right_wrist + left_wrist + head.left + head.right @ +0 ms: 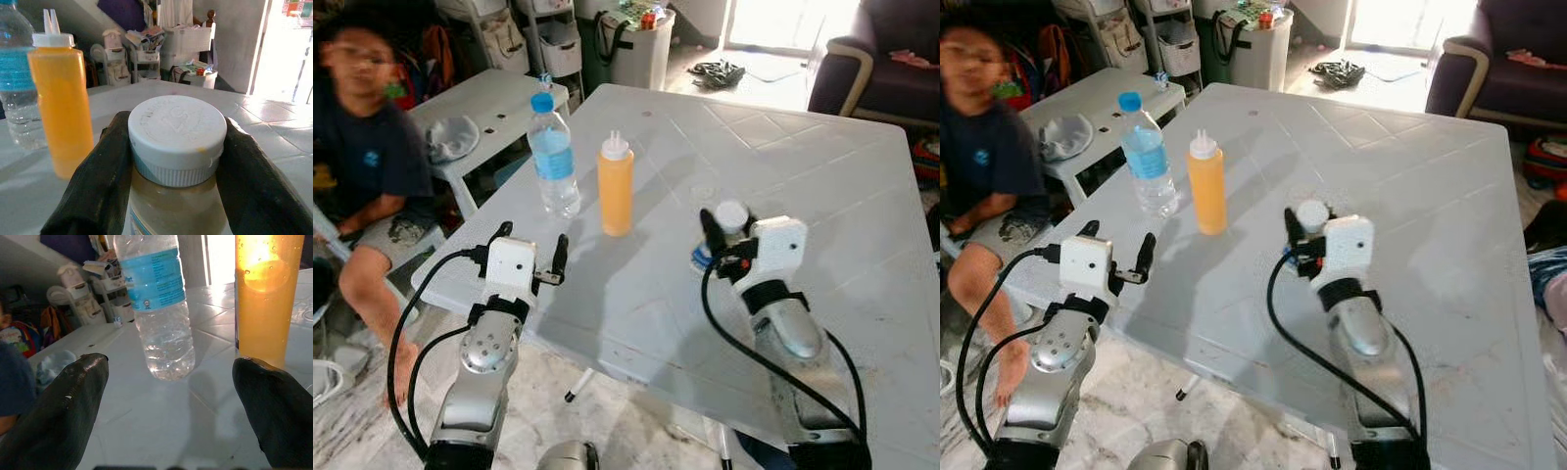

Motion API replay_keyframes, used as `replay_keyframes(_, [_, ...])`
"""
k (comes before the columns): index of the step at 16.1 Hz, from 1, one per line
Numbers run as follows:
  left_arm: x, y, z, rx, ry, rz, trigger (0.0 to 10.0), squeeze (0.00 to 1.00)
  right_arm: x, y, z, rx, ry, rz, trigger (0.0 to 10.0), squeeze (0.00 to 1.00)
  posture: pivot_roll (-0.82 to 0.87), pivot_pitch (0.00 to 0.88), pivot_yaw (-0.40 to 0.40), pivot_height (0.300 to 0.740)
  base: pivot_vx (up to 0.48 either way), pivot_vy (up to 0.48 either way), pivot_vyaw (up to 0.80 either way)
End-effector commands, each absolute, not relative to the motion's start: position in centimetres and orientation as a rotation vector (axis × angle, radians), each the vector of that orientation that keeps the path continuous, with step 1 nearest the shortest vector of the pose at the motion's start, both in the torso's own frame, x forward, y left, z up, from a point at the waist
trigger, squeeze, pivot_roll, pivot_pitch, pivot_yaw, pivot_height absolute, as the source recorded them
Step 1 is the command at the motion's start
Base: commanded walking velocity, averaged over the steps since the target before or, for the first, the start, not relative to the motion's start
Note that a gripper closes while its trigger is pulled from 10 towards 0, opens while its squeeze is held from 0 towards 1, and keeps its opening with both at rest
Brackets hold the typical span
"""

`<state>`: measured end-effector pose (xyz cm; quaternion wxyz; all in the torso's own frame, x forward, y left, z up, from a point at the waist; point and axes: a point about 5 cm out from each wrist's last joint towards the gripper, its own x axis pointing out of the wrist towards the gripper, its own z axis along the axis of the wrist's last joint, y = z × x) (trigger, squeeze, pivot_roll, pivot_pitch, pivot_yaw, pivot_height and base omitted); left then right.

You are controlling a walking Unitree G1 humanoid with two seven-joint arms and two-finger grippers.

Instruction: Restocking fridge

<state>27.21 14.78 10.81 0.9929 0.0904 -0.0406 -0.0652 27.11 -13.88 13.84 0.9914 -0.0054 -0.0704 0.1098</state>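
White-capped jar (177, 147) on the desk (822, 196), clamped on both sides of its lid by the right end effector (717, 245); rigid, probably weighty, smooth-sided, best held below the cap. Left end effector (530, 257) apart, facing water bottle (553, 157) and orange squeeze bottle (615, 186).

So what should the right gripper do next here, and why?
Probably lift the jar straight up off the table. The right gripper has its fingers pressed against both sides of the white lid, so the grasp looks set. The left gripper is open, facing the water bottle and orange squeeze bottle.
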Motion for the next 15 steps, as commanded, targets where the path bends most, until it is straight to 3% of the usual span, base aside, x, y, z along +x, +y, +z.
replay_keyframes(1, [27.5, 14.8, 11.1, 0.193, -0.089, -0.123, 10.0, 0.00, 27.2, -13.4, 15.4, -0.014, -0.199, 0.224, 10.0, 0.00, 0.00, 0.000, 0.048, 0.740, 0.000, 0.000, 0.00])
replay_keyframes(13, [27.8, 15.7, 11.6, 0.196, -0.079, -0.109, 10.0, 0.00, 28.1, -13.5, 14.7, 0.034, -0.173, 0.166, 10.0, 0.00, 0.05, 0.000, 0.057, 0.740, -0.290, 0.000, 0.00])
replay_keyframes(15, [27.9, 15.7, 11.6, 0.191, -0.080, -0.102, 10.0, 0.00, 28.3, -13.8, 14.3, 0.025, -0.164, 0.155, 10.0, 0.00, 0.06, 0.000, 0.054, 0.740, -0.298, 0.000, 0.67])
